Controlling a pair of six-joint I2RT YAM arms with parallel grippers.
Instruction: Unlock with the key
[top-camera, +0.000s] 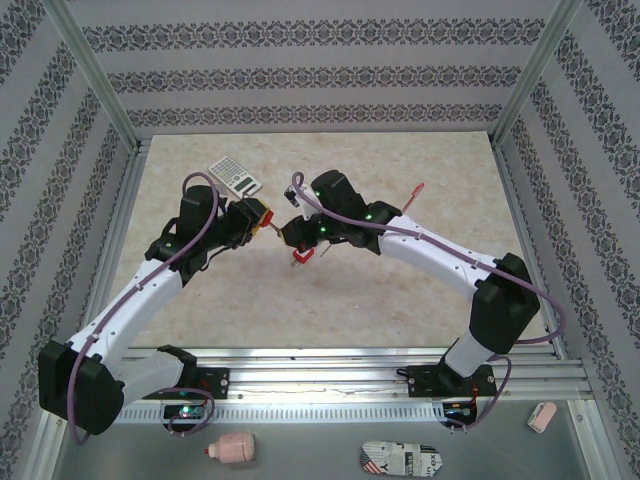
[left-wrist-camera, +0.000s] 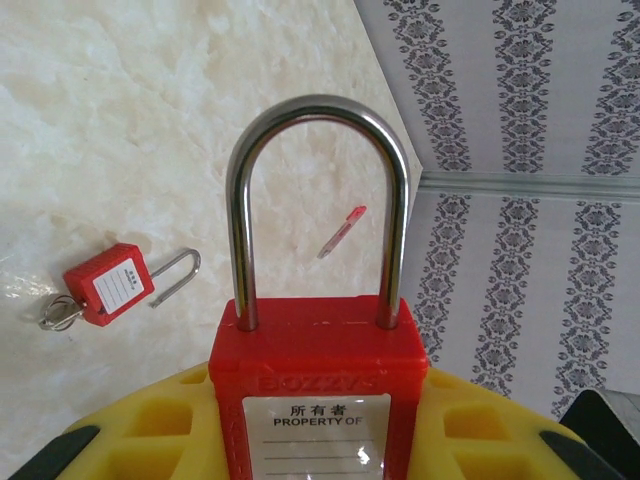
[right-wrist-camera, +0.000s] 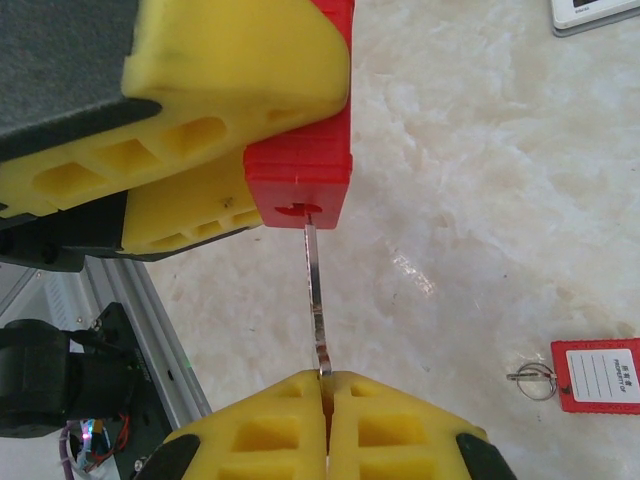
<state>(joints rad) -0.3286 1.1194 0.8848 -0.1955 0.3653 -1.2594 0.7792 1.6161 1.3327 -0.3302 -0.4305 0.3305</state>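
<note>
My left gripper (left-wrist-camera: 318, 405) is shut on the body of a red padlock (left-wrist-camera: 318, 345) and holds it off the table, its steel shackle (left-wrist-camera: 240, 220) seated in both holes. In the right wrist view that padlock (right-wrist-camera: 300, 170) shows its bottom face. The thin silvery key (right-wrist-camera: 314, 290) runs from my right gripper (right-wrist-camera: 325, 385), shut on its head, up to the keyhole. The tip sits in the slot; how deep I cannot tell. From above, the two grippers (top-camera: 262, 218) (top-camera: 290, 232) meet nose to nose mid-table.
A second red padlock (left-wrist-camera: 108, 285) lies on the table with its shackle swung open and a key ring (right-wrist-camera: 530, 378) at its base. A red pen (left-wrist-camera: 342, 231) lies toward the back right, a calculator (top-camera: 233, 178) at the back. Patterned walls enclose the table.
</note>
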